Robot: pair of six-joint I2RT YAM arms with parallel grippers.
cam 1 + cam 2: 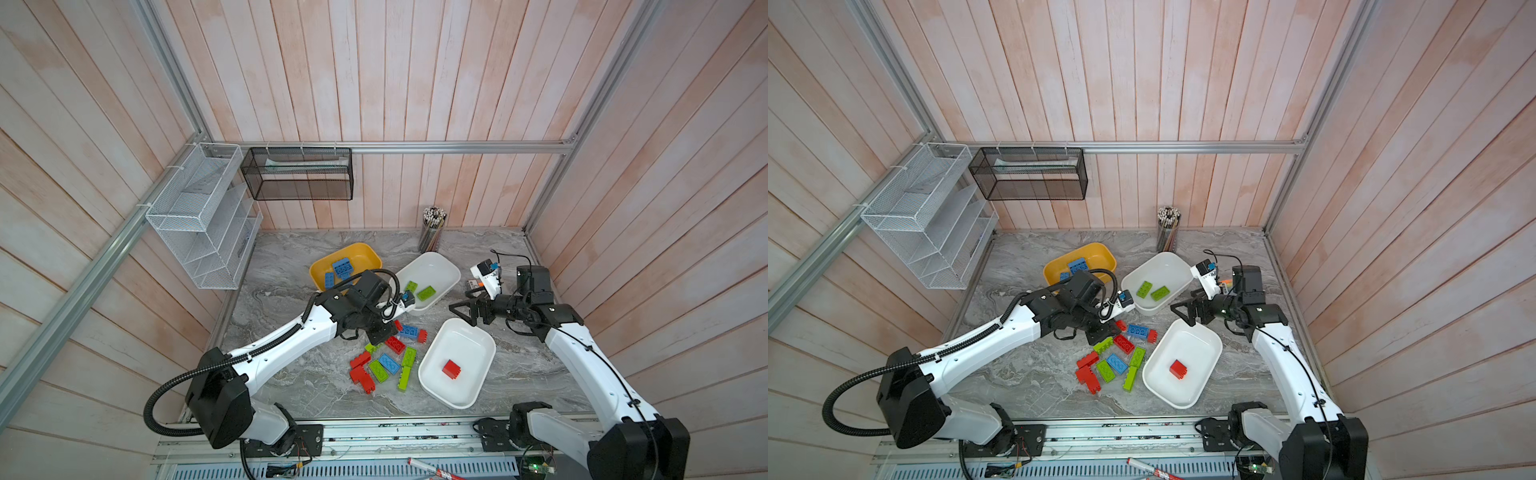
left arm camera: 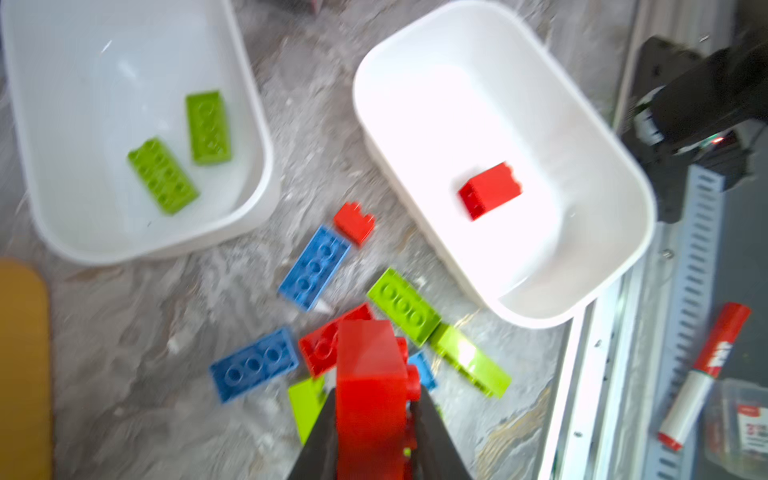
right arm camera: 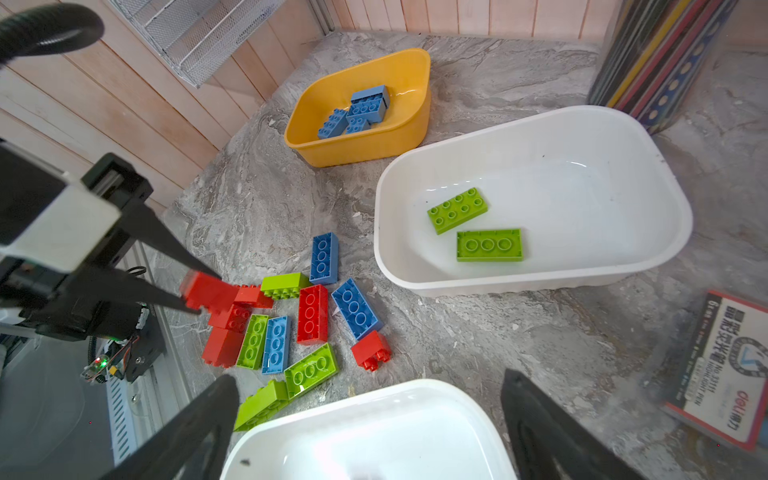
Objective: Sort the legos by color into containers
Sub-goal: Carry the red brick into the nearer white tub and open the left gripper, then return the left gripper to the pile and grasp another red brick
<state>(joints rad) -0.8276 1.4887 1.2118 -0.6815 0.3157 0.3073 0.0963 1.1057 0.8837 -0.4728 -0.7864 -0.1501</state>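
Note:
My left gripper (image 2: 376,388) is shut on a red lego (image 2: 365,365), held just above the loose pile of red, blue and green legos (image 1: 388,361) on the marble table; the right wrist view shows it too (image 3: 203,289). My right gripper (image 3: 368,378) hangs open and empty over the far rim of the near white container (image 1: 478,345), which holds one red lego (image 1: 452,369). The back white container (image 1: 440,266) holds two green legos (image 1: 419,290). The yellow container (image 1: 365,253) holds several blue legos (image 1: 343,268).
A pencil cup (image 1: 432,230) stands by the back wall. A marker pack (image 3: 723,370) lies right of the back white tub. White (image 1: 199,216) and black (image 1: 299,172) wire racks hang on the walls. A red marker (image 1: 428,467) lies on the front rail.

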